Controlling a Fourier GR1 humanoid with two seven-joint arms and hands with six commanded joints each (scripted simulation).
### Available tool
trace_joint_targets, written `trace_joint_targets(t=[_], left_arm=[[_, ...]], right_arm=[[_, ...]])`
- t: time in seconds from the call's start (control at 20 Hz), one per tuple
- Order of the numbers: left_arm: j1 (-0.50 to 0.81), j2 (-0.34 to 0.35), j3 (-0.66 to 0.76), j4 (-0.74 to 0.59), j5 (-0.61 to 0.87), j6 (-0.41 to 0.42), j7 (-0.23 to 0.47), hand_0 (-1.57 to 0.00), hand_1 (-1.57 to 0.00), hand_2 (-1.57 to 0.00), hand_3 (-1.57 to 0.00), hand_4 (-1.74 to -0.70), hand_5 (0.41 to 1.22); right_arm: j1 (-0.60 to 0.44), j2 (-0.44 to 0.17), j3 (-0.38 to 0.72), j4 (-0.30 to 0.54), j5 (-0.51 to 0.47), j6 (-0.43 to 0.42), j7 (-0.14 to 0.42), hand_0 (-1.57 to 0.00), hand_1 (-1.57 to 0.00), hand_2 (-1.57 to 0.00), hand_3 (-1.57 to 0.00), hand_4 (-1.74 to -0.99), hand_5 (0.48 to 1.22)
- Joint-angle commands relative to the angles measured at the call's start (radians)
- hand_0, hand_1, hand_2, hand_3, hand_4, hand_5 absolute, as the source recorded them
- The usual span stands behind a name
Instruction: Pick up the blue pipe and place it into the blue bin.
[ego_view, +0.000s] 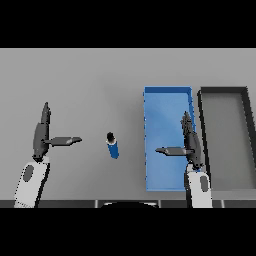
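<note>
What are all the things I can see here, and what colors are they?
blue pipe: one, blue with a dark end, lying on the table between the two hands, left of the bins
blue bin: one, blue, right of the pipe
grey bin: one, dark grey, right of the blue bin and right beside it
table: one, grey, under everything
left hand: one, dark, open, left of the pipe
right hand: one, dark, open, over the blue bin's right side
</note>
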Motion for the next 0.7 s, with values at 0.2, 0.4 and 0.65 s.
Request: trace_joint_targets(t=[0.2,0.4,0.65], left_arm=[[-0.019,-0.009,-0.004,0.013,-0.005,0.005,0.002,0.0,0.0,0.0,0.0,-0.97,0.594],[-0.01,0.142,-0.064,0.018,-0.007,-0.252,-0.098,0.0,0.0,0.0,0.0,-0.97,0.596],[-0.017,0.185,-0.083,0.025,-0.003,-0.346,-0.136,0.0,0.0,0.0,0.0,-0.97,0.593]], right_arm=[[-0.019,-0.009,-0.012,0.016,-0.008,0.003,0.007,0.0,0.0,0.0,0.0,-1.21,0.594],[0.017,-0.142,0.074,-0.037,0.161,0.042,-0.095,0.0,0.0,0.0,0.0,-1.198,0.589],[0.04,-0.177,0.093,-0.069,0.195,0.057,-0.091,0.0,0.0,0.0,0.0,-1.187,0.585]])
